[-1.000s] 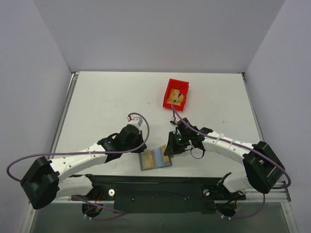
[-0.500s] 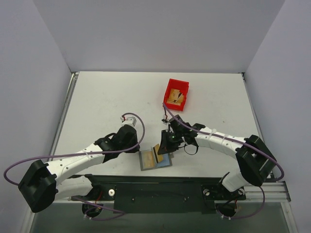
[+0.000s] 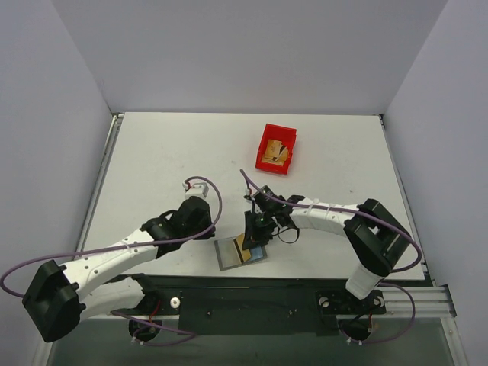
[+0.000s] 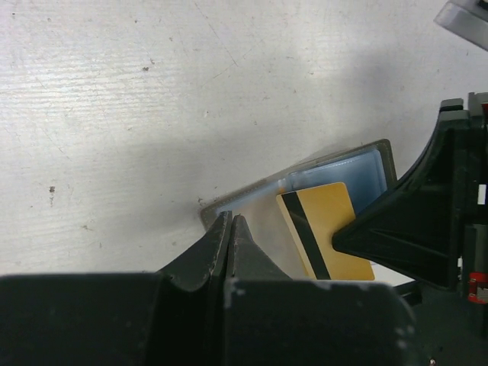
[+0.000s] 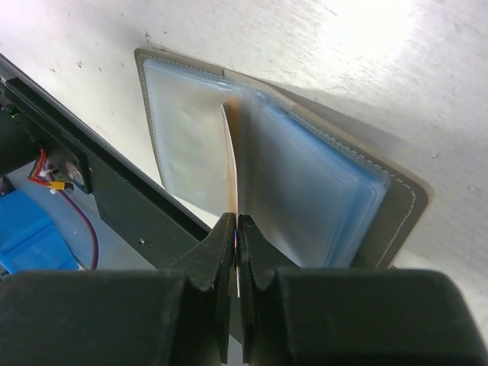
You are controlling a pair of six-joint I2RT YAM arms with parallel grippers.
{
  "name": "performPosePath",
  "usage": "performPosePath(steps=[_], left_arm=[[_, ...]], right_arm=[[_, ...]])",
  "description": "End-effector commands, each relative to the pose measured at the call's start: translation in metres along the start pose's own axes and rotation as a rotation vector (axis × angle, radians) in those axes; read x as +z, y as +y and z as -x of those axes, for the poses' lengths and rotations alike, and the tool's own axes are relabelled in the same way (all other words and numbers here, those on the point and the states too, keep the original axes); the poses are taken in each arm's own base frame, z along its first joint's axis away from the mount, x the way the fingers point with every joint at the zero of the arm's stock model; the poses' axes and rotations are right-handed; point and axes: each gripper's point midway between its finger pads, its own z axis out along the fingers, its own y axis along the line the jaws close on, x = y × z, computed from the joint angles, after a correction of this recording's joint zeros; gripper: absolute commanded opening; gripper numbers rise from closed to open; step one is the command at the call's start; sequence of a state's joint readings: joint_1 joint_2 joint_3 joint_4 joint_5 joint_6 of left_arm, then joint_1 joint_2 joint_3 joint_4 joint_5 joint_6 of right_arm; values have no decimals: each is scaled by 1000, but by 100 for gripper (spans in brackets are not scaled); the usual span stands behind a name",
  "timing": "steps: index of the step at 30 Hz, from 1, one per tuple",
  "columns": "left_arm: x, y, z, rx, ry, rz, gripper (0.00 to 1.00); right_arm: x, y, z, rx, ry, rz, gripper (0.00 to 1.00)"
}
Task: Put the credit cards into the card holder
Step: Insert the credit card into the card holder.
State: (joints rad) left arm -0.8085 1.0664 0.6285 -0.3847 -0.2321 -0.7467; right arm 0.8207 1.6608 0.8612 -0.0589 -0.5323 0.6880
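The card holder lies open near the table's front edge, grey outside with bluish clear sleeves. My right gripper is shut on one gold credit card, seen edge-on in the right wrist view with its lower edge down among the sleeves. In the left wrist view that card shows its black stripe over the holder. My left gripper is shut on nothing, tips at the holder's left edge. More credit cards lie in the red bin.
The red bin stands at the back of the table, right of centre. The black base rail runs just in front of the holder; its edge and a blue part show in the right wrist view.
My right gripper has carried the card left and down over the open holder. The left arm has drawn slightly left, tips staying by the holder's left edge.
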Motion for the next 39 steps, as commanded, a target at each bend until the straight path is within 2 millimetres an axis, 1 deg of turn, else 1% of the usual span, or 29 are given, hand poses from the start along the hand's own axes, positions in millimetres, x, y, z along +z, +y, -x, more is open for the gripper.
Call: performPosePath(steps=[1, 4, 9, 19, 26, 34, 37, 39], left_arm=[[-3, -4, 5, -11, -23, -37, 0], [2, -4, -11, -27, 14, -63, 0], [1, -8, -30, -36, 55, -119, 0], [2, 11, -59, -61, 137, -70, 0], [10, 16, -85, -34, 254, -38, 0], [14, 16, -95, -11, 275, -18, 0], [20, 13, -97, -11, 280, -27, 0], [24, 7, -98, -9, 283, -47, 0]], right_arm=[[5, 9, 1, -22, 8, 10, 0], [7, 3, -1, -16, 6, -9, 0], [7, -6, -1, -9, -15, -44, 0], [10, -17, 0, 9, -29, -97, 0], [9, -24, 3, 12, -40, -125, 0], [7, -29, 5, 13, -45, -140, 0], [6, -31, 6, 14, -47, -142, 0], [6, -32, 6, 15, -48, -144, 0]])
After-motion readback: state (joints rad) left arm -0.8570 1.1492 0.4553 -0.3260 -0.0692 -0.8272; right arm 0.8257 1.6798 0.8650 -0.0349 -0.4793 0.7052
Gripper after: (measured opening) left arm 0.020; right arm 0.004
